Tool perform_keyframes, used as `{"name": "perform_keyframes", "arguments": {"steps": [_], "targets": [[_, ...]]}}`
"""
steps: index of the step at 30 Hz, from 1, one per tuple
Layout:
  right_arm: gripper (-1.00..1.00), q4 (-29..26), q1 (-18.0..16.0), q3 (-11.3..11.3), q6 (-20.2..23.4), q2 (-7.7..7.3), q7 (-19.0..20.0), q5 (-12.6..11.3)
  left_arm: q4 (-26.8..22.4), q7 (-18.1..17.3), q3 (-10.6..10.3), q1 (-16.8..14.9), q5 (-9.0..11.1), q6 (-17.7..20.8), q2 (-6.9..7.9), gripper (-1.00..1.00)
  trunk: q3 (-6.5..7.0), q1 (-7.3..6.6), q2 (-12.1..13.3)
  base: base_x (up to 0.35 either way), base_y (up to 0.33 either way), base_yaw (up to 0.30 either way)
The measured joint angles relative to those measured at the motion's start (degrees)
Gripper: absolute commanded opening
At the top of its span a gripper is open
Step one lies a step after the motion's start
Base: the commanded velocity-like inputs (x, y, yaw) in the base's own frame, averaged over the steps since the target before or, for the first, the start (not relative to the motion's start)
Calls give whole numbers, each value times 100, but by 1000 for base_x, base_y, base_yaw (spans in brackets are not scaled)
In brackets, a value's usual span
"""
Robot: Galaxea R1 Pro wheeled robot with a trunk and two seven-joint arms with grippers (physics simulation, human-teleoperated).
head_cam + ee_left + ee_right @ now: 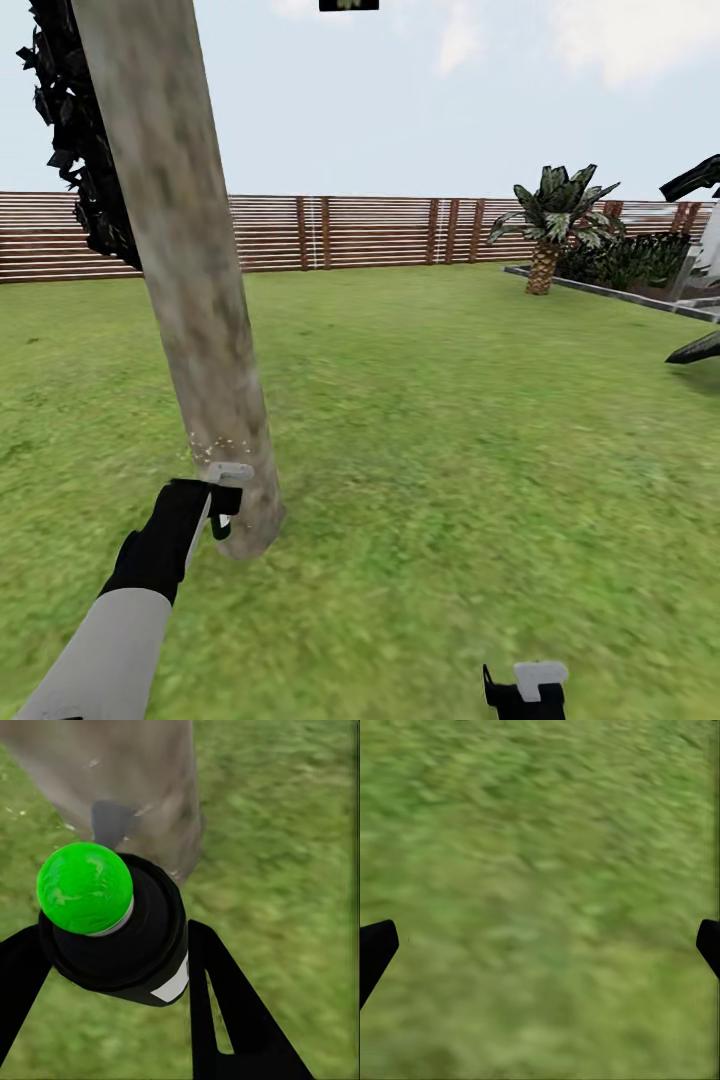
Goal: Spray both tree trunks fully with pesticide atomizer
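The pesticide atomizer (120,937), a dark bottle whose tip shows green, is pinched in the left gripper (222,500) right against the foot of the tree trunk (190,270), where pale specks dot the bark. The right gripper (527,690), fingers spread, hangs over the lawn (450,450) near right. Far off stand a slatted fence (370,232) and a short palm (548,225).

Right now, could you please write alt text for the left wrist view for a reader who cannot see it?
The left gripper holds the pesticide atomizer, a dark bottle with a bright green tip, aimed at the base of a grey-tan tree trunk close ahead. Green lawn surrounds the trunk.
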Motion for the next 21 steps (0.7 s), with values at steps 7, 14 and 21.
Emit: {"name": "perform_keyframes", "arguments": {"steps": [7, 14, 21], "targets": [[100, -2, -2, 1, 0, 5, 2, 0, 75, 0, 14, 0, -20, -7, 22, -100, 0, 2, 0, 78, -257, 0], [100, -4, -3, 0, 0, 8, 3, 0, 103, 5, 24, 19, -26, -27, 59, -100, 0, 2, 0, 1, -274, 193], [100, -5, -2, 0, 0, 7, 3, 0, 291, -4, 453, 238, -15, -99, 211, -100, -1, 2, 0, 0, -274, 125]]}}
